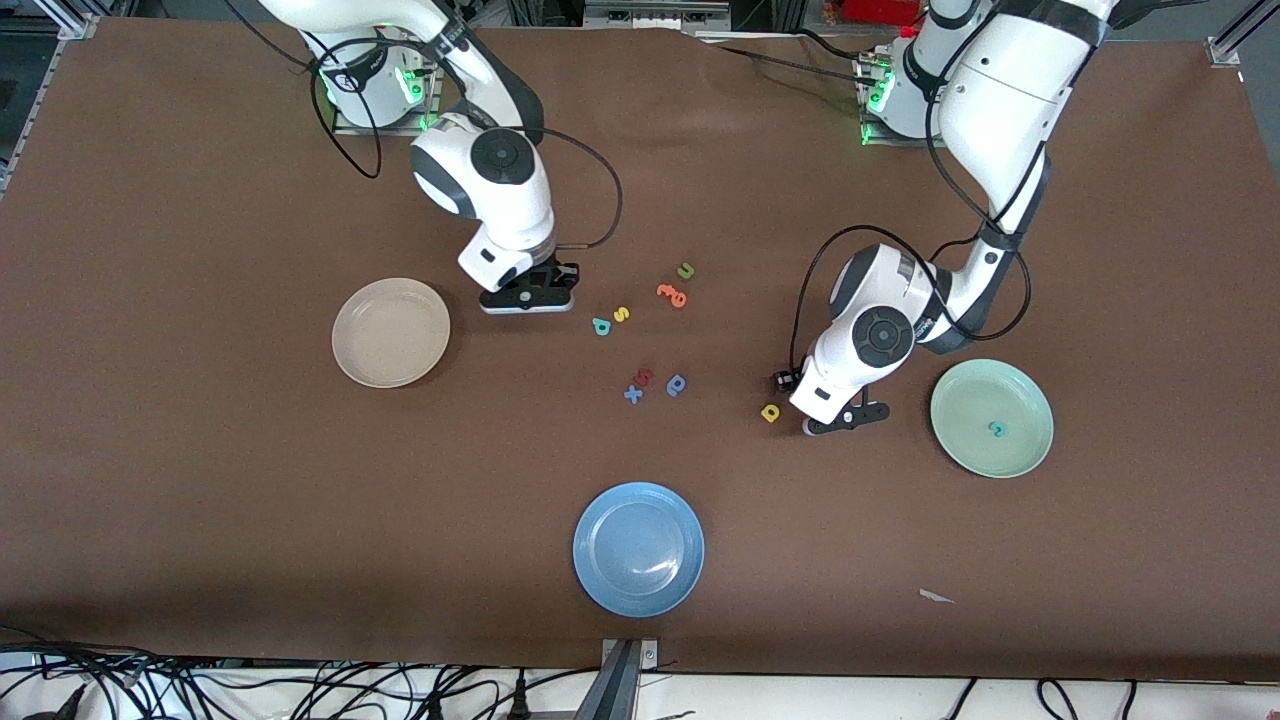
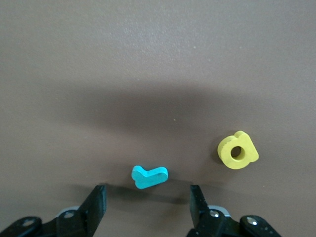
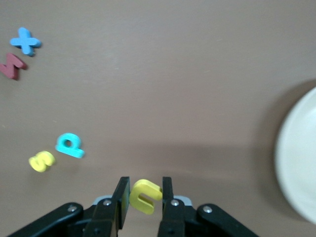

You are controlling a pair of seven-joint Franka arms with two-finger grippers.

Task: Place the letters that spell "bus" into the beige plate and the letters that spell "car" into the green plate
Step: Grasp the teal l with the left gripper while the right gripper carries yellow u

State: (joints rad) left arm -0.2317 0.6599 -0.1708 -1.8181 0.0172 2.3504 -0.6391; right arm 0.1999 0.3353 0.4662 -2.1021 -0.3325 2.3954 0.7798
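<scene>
Right claw (image 3: 142,196) grips the yellow "u" (image 3: 144,195) beside the beige plate (image 1: 390,332). Left claw (image 2: 148,202), parted, straddles the teal "r" (image 2: 149,176) on the bench (image 1: 200,500).

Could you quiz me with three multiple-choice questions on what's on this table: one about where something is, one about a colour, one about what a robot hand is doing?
1. Where does the lone teal letter lie?
A on bare table
B in the green plate
C in an end effector

2. What colour is the letter between the left end effector fingers?
A teal
B orange
C red

3. The right end effector is:
A open and empty
B shut on a cable
C shut on the yellow "u"

Answers: B, the front view shows it inside the plate's rim; A, the left wrist view shows a teal piece between the spread fingers; C, the right wrist view shows the fingers pressed on the "u".
</scene>
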